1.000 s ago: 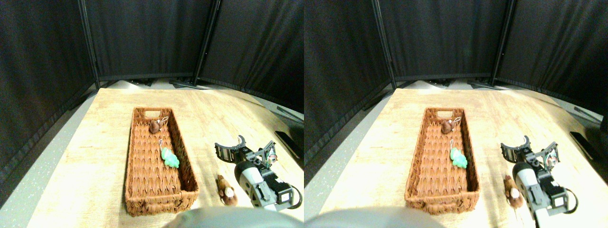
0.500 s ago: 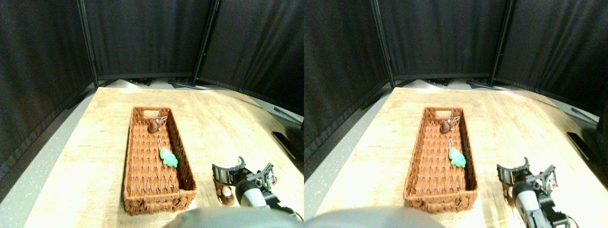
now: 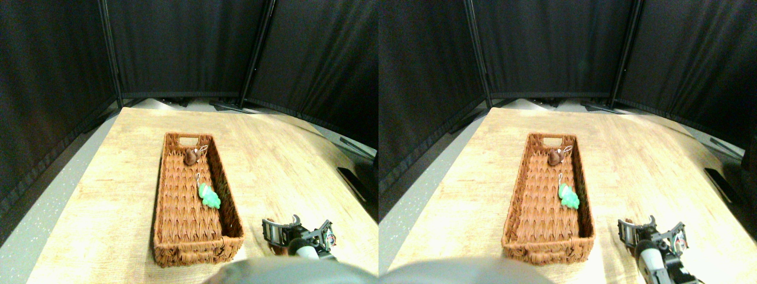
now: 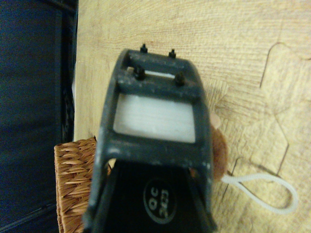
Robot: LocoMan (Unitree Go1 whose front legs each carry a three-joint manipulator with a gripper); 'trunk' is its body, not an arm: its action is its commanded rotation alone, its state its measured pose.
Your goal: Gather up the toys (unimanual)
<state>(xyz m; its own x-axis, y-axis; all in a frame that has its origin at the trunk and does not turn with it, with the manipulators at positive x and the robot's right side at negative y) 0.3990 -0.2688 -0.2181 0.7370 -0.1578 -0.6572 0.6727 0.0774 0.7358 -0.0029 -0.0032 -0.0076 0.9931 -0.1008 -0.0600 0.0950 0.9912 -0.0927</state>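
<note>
Toys in basket (image 3: 171,222): two; brown toy (image 3: 191,157) at far end, green toy (image 3: 210,197) by right wall
Right gripper (image 3: 297,232): jaws spread, near table's (image 3: 278,154) front edge
Writing: none legible

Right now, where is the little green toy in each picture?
Stereo pair view: the green toy lies inside the wicker basket, close to its right wall, about halfway along.
Wrist view: the green toy is not in it.
Shared landmark: the wicker basket, whole in the stereo pair view, only a corner beside the dark jaw in the wrist view.
</note>
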